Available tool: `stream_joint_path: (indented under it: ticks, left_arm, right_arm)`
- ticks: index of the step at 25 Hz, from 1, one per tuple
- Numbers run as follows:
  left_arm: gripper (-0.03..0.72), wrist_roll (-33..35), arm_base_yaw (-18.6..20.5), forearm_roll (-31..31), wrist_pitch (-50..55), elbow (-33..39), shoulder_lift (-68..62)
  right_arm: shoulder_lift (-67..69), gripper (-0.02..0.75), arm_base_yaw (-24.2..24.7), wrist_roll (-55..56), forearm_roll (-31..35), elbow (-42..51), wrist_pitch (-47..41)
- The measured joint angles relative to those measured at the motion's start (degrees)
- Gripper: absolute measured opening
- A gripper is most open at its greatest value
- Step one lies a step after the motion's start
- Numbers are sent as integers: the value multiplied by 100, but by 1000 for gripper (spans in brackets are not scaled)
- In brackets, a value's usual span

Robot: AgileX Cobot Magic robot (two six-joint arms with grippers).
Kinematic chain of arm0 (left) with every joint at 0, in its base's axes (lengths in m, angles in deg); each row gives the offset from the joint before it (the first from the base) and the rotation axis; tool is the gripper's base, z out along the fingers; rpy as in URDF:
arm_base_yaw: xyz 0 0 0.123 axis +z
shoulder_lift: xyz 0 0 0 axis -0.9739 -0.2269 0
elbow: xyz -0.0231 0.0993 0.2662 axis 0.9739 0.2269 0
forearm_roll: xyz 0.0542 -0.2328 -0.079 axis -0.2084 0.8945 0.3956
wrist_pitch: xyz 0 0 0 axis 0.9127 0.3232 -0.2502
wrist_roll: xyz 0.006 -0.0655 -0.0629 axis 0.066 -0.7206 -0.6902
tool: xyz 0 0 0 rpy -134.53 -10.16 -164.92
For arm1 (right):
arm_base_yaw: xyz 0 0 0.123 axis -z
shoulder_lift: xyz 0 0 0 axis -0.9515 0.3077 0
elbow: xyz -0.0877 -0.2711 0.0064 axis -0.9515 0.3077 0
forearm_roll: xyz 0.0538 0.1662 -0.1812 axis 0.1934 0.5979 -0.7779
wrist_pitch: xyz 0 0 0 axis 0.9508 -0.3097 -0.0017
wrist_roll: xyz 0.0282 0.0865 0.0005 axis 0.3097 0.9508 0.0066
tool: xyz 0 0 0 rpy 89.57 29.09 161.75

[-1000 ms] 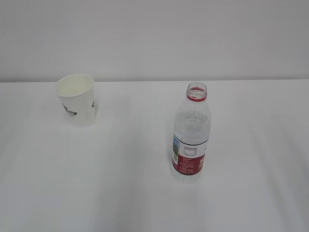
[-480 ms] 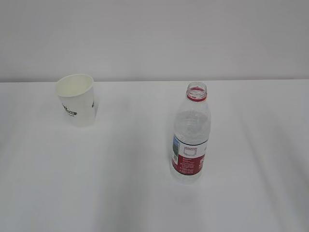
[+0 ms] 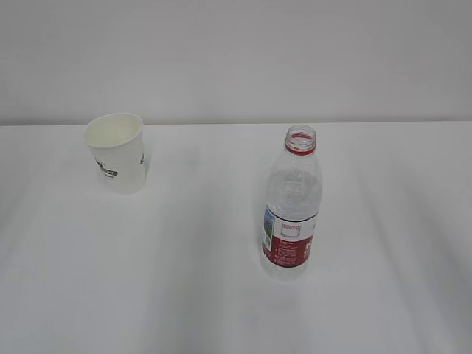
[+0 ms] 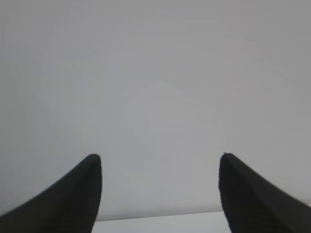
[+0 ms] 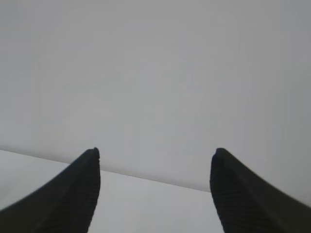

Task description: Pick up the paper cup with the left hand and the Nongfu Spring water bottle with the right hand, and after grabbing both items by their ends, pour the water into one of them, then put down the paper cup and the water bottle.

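Note:
The white paper cup (image 3: 116, 151) with a dark green logo stands upright at the far left of the white table (image 3: 184, 280). The capless Nongfu Spring water bottle (image 3: 290, 206), clear with a red neck ring and red-and-white label, stands upright right of centre. Water cannot be made out inside it. Neither arm shows in the exterior view. In the left wrist view my left gripper (image 4: 159, 158) is open, its black fingertips (image 4: 90, 167) wide apart with only wall between them. My right gripper (image 5: 155, 153) is open too, facing wall and table edge. Neither wrist view shows cup or bottle.
A plain grey-white wall (image 3: 236, 59) rises behind the table's far edge. Bare white tabletop lies between cup and bottle and in front of both.

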Motion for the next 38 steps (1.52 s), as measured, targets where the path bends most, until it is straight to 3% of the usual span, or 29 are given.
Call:
stream_joint_path:
  ticks: [17,38]
  left_arm:
    - [547,0,2,-43,-1649,0,-1911]
    - [540,0,2,-43,-2848,-100,-3679]
  right_arm:
    - [1661,535,0,0,-13,-622,1034]
    - [3385,535,0,-4,112,-647,2201]
